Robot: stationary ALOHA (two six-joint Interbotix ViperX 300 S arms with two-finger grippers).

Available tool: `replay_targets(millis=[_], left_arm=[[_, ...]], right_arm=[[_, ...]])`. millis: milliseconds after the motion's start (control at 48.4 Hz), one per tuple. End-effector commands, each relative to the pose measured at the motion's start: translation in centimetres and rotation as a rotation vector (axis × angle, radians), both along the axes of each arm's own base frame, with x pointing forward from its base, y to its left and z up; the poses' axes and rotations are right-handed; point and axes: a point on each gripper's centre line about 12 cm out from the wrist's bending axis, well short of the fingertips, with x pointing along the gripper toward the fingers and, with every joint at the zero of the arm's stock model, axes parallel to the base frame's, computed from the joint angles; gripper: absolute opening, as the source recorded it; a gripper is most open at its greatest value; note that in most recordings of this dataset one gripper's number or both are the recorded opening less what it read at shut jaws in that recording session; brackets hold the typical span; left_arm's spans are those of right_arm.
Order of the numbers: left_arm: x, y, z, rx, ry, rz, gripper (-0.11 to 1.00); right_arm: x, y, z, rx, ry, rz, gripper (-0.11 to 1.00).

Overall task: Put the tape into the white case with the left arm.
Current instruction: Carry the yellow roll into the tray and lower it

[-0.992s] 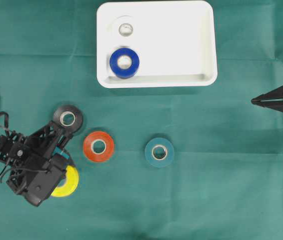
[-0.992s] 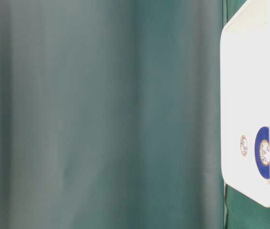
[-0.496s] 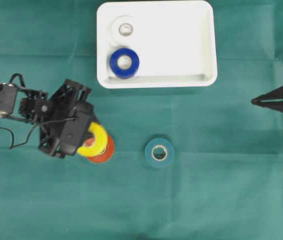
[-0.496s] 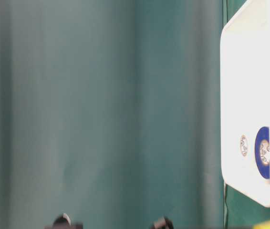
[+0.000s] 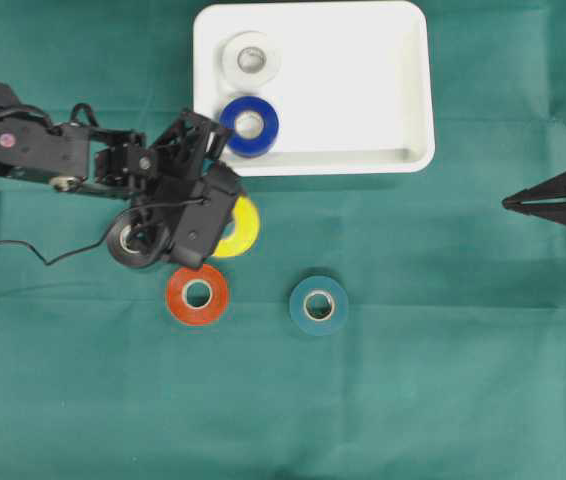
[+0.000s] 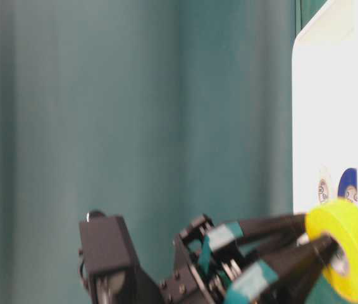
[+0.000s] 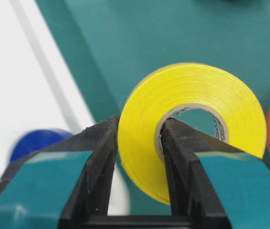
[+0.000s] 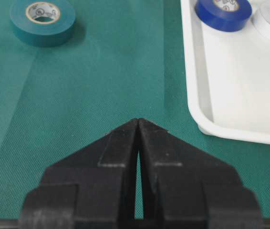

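Creased green cloth [image 5: 443, 380] across the whole table, evenly lit.

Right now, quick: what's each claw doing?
Left claw: closed on the yellow tape roll, one finger through its core, one outside.
Right claw: closed, holding nothing.

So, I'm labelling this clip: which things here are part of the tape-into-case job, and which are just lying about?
Part of the job:
- yellow tape, clamped by the left gripper, one finger through its hole
- white case, already holding a blue roll and a white roll

Lying about:
- black roll
- orange roll
- teal roll
- right gripper, shut, holding nothing
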Motion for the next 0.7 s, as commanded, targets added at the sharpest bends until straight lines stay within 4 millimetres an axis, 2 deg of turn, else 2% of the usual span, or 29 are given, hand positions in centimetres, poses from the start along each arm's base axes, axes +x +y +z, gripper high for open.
replay_targets(millis=[0,682], left_arm=[[1.5,1.5,1.6,0.006,-0.069,0.036,0.26],[6.4,11.1,1.2,0.015,-0.088,0.241,0.26]], right_arm=[[0.2,0.0,0.4,0.002,-0.009,0.0,-0.09],[0.2,0.0,0.3,0.0,-0.009,0.001,-0.09]])
